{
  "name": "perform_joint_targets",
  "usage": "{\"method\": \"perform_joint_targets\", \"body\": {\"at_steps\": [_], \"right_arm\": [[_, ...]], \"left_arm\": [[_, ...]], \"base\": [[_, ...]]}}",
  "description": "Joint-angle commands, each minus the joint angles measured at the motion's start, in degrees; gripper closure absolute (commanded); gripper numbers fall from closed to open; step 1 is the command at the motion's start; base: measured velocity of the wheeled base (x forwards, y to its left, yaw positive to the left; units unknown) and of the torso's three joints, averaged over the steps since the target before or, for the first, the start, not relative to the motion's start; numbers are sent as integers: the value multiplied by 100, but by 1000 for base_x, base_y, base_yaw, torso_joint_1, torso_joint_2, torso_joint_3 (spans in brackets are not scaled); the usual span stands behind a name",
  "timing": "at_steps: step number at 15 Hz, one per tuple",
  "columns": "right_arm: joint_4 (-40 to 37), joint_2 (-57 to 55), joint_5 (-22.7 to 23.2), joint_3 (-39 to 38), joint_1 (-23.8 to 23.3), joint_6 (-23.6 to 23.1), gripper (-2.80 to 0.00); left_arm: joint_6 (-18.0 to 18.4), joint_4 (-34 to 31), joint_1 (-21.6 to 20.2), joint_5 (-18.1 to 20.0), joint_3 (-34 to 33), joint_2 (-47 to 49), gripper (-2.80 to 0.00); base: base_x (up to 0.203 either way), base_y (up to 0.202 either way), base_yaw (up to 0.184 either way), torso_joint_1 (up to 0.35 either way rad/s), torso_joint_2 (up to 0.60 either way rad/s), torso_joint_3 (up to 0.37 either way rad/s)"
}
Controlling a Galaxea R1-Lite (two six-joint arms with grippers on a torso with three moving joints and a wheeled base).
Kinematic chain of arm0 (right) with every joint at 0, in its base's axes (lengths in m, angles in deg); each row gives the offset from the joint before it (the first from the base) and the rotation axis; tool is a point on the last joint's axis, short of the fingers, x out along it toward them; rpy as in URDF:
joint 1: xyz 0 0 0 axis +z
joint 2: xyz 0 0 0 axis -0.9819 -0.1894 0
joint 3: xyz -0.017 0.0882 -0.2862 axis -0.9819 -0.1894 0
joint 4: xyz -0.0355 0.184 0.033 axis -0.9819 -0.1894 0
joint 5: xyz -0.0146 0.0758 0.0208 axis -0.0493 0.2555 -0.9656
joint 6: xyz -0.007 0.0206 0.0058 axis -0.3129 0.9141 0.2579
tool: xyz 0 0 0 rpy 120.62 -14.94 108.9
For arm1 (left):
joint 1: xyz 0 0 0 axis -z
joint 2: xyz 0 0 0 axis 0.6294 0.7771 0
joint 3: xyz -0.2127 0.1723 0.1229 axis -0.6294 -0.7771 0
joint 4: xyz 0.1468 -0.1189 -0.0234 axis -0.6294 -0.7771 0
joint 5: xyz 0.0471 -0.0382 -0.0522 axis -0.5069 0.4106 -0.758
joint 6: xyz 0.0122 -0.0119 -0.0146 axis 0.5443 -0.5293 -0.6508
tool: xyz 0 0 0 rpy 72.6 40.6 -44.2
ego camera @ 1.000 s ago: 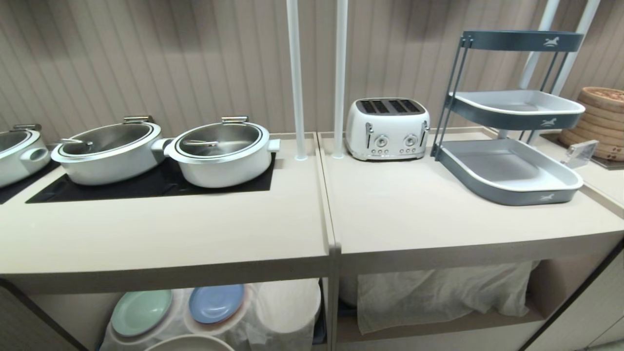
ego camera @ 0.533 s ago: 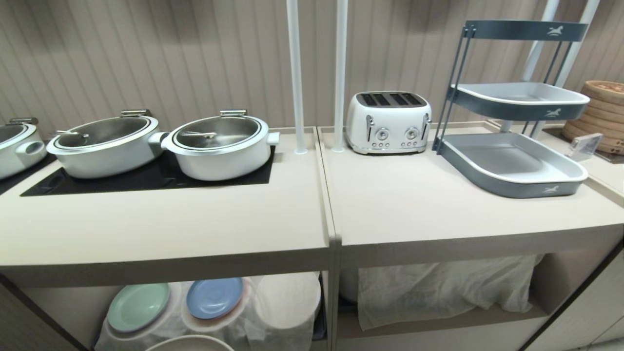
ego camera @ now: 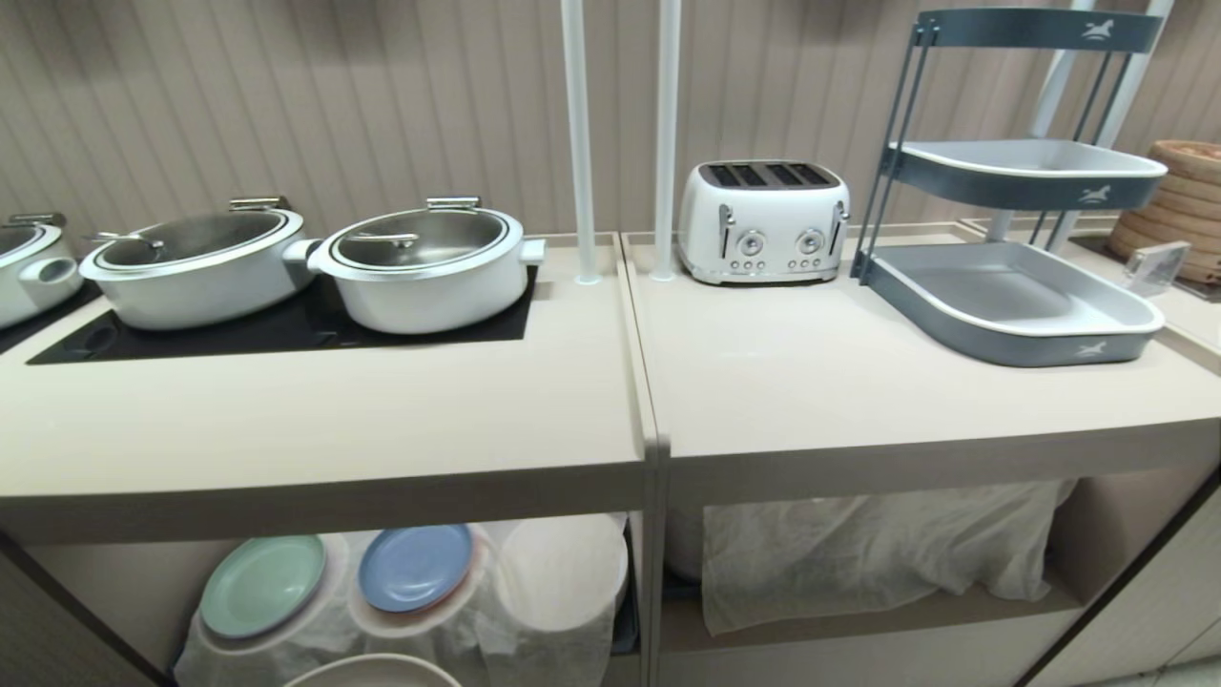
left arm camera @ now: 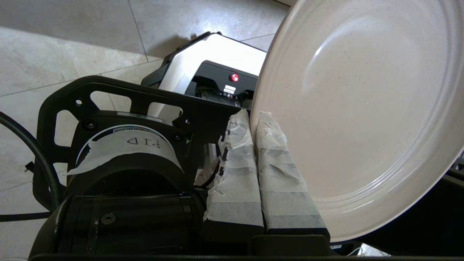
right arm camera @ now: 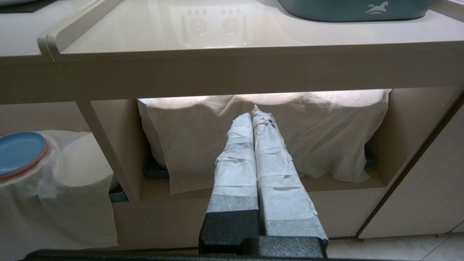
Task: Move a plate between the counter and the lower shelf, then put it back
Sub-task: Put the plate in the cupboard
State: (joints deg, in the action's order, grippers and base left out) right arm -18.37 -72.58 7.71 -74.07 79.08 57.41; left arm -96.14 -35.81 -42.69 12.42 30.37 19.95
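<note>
Cream speckled plate (left arm camera: 359, 108), shallow, low-rimmed, glossy.

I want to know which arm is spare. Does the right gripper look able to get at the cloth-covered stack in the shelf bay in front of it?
Probably yes. The right gripper is shut and holds nothing, and it points at the white cloth in the lower shelf, with nothing between.
</note>
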Motion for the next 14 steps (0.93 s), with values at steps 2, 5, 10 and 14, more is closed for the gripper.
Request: {"method": "perform_joint_targets", "body": {"at_steps": [2, 5, 10, 14], "right_arm": [[1, -9, 0, 0, 0, -1, 0], [-3, -9, 0, 0, 0, -1, 0], [2, -9, 0, 0, 0, 2, 0], [2, -9, 0, 0, 0, 8, 0]], "left_arm": [[-24, -77, -1, 16, -12, 25, 0], [-24, -77, -1, 25, -38, 34, 0], [-24, -77, -1, 16, -47, 34, 0], [-24, -77, -1, 25, -47, 34, 0]], "base": [[0, 0, 0, -160, 343, 185], [0, 0, 0, -170, 359, 194], [0, 0, 0, -229, 491, 265], [0, 0, 0, -245, 550, 294]]}}
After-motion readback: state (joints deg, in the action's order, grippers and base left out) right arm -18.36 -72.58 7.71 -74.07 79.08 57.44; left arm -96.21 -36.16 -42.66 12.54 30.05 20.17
